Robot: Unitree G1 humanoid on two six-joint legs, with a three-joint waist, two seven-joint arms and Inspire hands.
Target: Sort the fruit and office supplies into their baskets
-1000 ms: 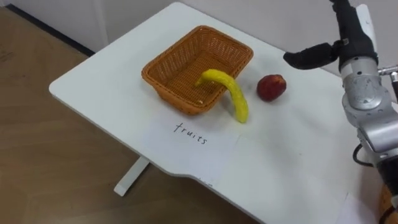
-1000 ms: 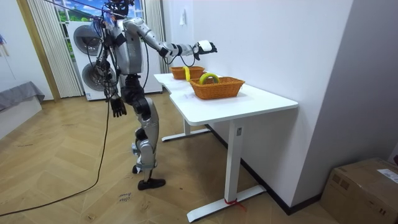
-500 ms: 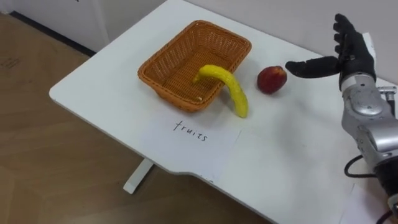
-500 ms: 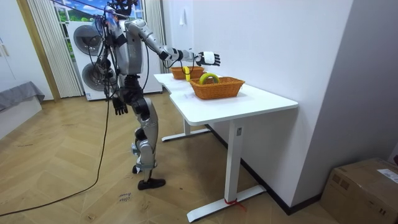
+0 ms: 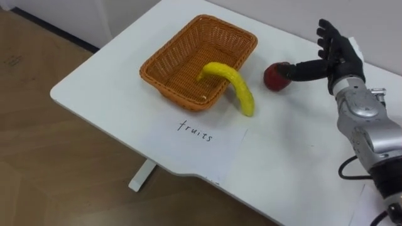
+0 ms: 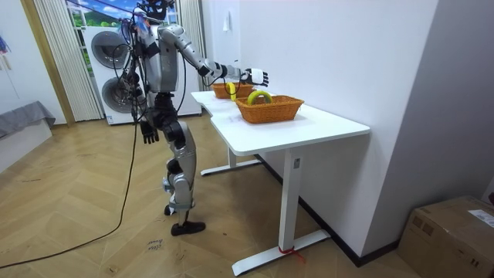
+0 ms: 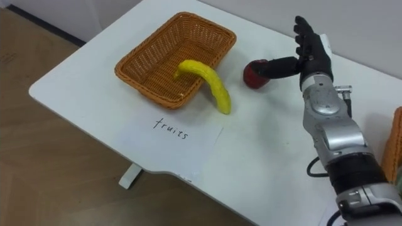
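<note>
A woven orange basket [image 5: 188, 49] stands on the white table [image 5: 295, 163] behind a paper label. A yellow banana [image 5: 233, 85] hangs over the basket's front rim, one end inside and the other on the table. A red apple [image 5: 275, 76] rests on the table to the right of the basket. My right hand [image 5: 334, 55] is open just beside the apple, fingers pointing forward and the thumb reaching across the apple's top. In the room view my left hand [image 6: 145, 131] hangs by my hip.
A second basket [image 7: 395, 147] shows at the right edge of the right eye view. The table's front and left edges drop to a wooden floor [image 5: 56, 169]. In the room view I stand at the table's long side, with a washing machine [image 6: 108, 58] behind.
My right hand has come down and leftward from above the table to the apple, its thumb now over the fruit. The banana and basket stay put.
</note>
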